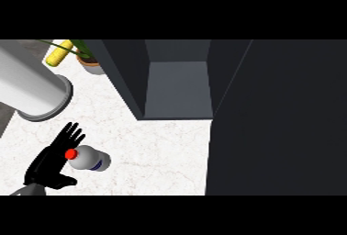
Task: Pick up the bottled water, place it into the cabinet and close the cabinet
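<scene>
The bottle of water (89,159) stood on the white marbled counter (156,147) near the lower left of the view, seen from above, so that its red cap (70,153) and white body with a blue band showed. The left hand (54,158) lay just beside it on its left side, fingers straight and spread, pointing up and away from the robot, with the palm close against the bottle and the thumb jutting out lower down toward the right; the fingers were not curled round the bottle. The right hand did not show anywhere in the view. The cabinet (177,87) stood well apart from the bottle, up and to the right, its dark grey inside open to view, and its door (278,119) stood swung out as a broad dark panel filling the right side. At the upper left a large white cylinder (30,85) stood upright on the counter, and behind it stood a potted plant (92,62) with a yellow object (58,53) next to it.
</scene>
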You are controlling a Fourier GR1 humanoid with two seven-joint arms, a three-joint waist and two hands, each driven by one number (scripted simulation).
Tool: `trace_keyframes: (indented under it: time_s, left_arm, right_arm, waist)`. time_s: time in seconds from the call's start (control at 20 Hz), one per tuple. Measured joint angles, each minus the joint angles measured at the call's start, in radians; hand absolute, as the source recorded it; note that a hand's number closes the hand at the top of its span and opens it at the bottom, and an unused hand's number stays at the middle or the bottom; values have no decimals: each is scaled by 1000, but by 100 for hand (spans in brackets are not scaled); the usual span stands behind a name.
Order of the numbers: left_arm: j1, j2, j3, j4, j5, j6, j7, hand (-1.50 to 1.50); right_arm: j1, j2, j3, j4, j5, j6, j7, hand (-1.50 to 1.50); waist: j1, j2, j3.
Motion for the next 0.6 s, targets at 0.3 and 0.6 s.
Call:
trace_keyframes:
  time_s: [0.3,0.6]
  left_arm:
    - [-82,17,-25,181,-59,35,-111,-150]
    - [-129,20,-37,283,-78,62,-177,-150]
  right_arm:
    - [9,-7,0,-19,-9,4,2,-150]
    - [26,-11,1,-9,-12,18,-26,-150]
  waist:
    - [-4,1,-1]
    - [-5,-1,3]
